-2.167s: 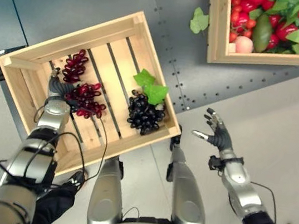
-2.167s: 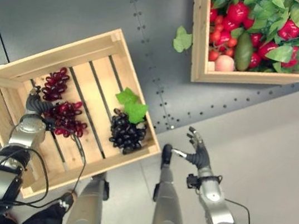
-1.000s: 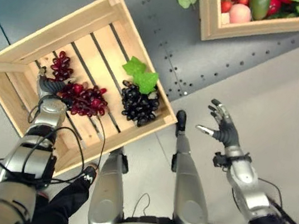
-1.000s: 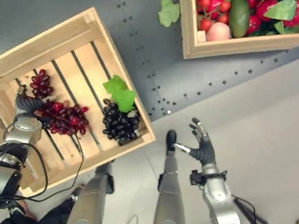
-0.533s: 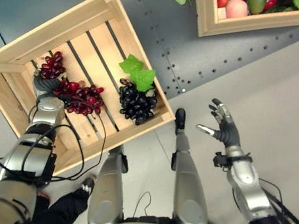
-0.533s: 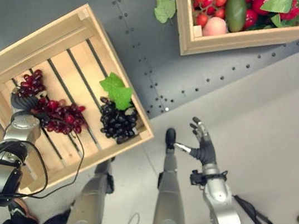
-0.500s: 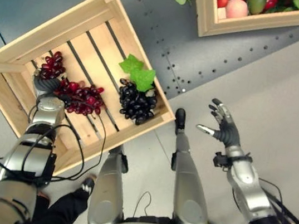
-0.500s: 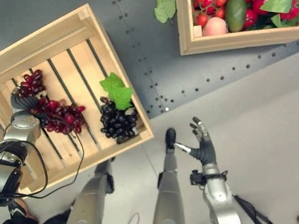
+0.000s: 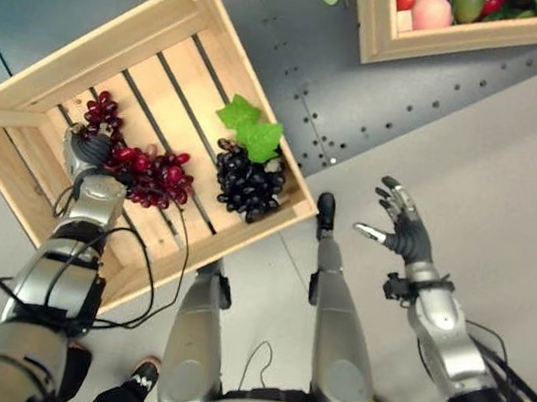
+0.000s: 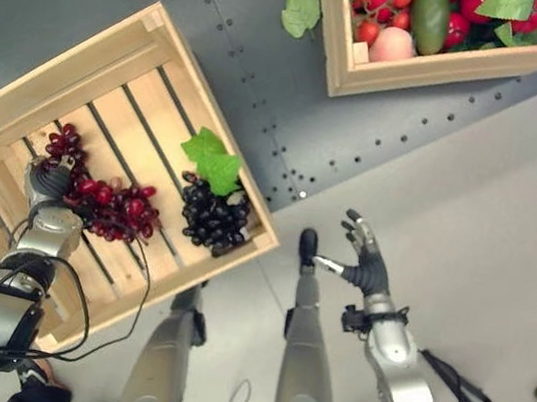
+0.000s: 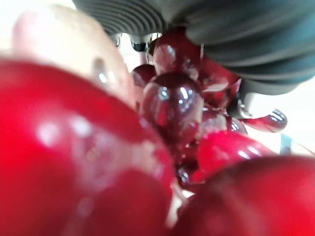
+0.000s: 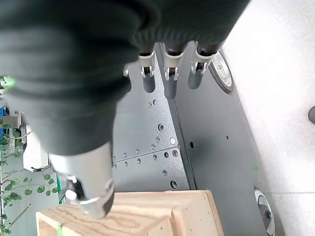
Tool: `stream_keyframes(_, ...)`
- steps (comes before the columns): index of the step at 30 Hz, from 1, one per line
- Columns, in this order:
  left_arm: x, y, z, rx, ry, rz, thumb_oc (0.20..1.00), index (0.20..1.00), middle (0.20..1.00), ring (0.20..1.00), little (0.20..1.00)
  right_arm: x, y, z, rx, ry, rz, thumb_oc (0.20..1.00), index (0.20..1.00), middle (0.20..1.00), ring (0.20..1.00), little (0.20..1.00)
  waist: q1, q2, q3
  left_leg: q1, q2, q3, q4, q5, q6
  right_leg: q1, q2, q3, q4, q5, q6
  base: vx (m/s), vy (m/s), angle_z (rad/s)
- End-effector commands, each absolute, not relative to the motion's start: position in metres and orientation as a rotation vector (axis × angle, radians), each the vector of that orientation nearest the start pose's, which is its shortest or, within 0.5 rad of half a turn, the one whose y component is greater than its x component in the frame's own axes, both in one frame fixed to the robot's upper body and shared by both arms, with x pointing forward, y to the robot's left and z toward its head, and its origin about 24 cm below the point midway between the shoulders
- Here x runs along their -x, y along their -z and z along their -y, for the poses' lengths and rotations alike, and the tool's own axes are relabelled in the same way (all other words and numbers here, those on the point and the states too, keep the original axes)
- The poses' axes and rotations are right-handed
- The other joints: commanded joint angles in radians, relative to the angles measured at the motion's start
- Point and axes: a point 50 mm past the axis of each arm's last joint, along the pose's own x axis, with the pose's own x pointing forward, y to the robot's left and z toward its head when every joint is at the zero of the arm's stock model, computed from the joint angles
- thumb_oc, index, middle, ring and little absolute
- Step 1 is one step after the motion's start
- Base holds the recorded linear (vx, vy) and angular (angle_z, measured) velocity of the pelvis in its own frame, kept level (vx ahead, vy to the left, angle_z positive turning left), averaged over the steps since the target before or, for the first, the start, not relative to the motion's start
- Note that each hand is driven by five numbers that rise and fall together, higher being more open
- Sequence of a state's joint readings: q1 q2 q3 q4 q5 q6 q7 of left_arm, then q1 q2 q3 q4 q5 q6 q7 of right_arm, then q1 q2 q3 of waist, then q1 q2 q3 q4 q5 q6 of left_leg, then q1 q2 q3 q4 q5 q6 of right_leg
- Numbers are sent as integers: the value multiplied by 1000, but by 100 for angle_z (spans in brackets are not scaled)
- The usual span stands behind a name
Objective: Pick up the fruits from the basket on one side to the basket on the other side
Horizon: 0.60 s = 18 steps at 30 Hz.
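My left hand [image 9: 89, 149] sits inside the slatted crate [image 9: 88, 58], fingers closed on the red grape bunch [image 9: 156, 176]. The left wrist view shows these grapes pressed close against the hand's cover. The black grape bunch [image 9: 246, 183] lies beside them, nearer the crate's corner. My right hand [image 10: 369, 262] hovers open over the floor, well apart from the crate. The full fruit crate [image 10: 364, 69] stands beyond.

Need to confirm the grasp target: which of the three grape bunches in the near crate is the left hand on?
The small red bunch at the far left: the left hand's fingers are on it. The large red bunch and the black bunch are not in its grasp.
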<state>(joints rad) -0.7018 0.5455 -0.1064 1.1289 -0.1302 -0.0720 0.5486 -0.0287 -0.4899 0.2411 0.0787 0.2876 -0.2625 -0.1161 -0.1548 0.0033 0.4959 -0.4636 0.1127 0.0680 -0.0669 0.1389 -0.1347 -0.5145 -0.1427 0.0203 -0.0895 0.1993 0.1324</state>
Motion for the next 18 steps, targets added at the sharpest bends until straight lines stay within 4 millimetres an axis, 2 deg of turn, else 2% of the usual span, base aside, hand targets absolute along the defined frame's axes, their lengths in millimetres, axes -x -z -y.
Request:
stream_keyframes(1, -371, -37, -185, -529, -228, -281, 200, 200, 200, 200, 200, -246, -78, 200, 175, -122, 241, 1000, 1000, 1000, 1000, 1000, -58, -62, 11, -56, -33, -29, 29, -14, 57, -57, 58, 27, 86, -108, -3, 0, 0, 0)
stream_keyframes(10, -371, -40, -195, -497, -258, -268, 200, 200, 200, 200, 200, -244, -78, 204, 188, -121, 236, 1000, 1000, 1000, 1000, 1000, -61, -55, 4, -50, -26, -19, 28, -14, 55, -59, 68, 35, 85, -108, -6, -6, -11, -5)
stream_keyframes(14, -375, -57, -192, -358, -275, -151, 200, 200, 200, 200, 200, -243, -73, 207, 180, -103, 219, 1000, 1000, 1000, 1000, 1000, -56, -46, -1, -50, -25, -23, 25, -11, 55, -59, 70, 34, 82, -107, -7, 0, 0, 0)
stream_keyframes(15, -374, -72, -190, -303, -277, -33, 200, 200, 200, 200, 200, -242, -72, 208, 188, -93, 218, 1000, 1000, 1000, 1000, 1000, -48, -36, 0, -52, -27, -26, 24, -9, 55, -57, 70, 32, 81, -108, -9, 0, 0, 0)
stream_keyframes(16, -374, -72, -190, -303, -277, -34, 200, 200, 200, 200, 200, -242, -72, 208, 188, -94, 217, 1000, 1000, 1000, 1000, 1000, -48, -36, -1, -52, -27, -26, 24, -9, 55, -57, 70, 32, 81, -108, -9, 0, 0, 0)
stream_keyframes(18, -365, -85, -192, -193, -275, 88, 200, 200, 200, 200, 200, -243, -72, 210, 205, -81, 222, 1000, 1000, 1000, 1000, 1000, -36, -26, 2, -53, -29, -32, 25, -7, 55, -54, 69, 28, 81, -111, -10, 0, 0, 0)
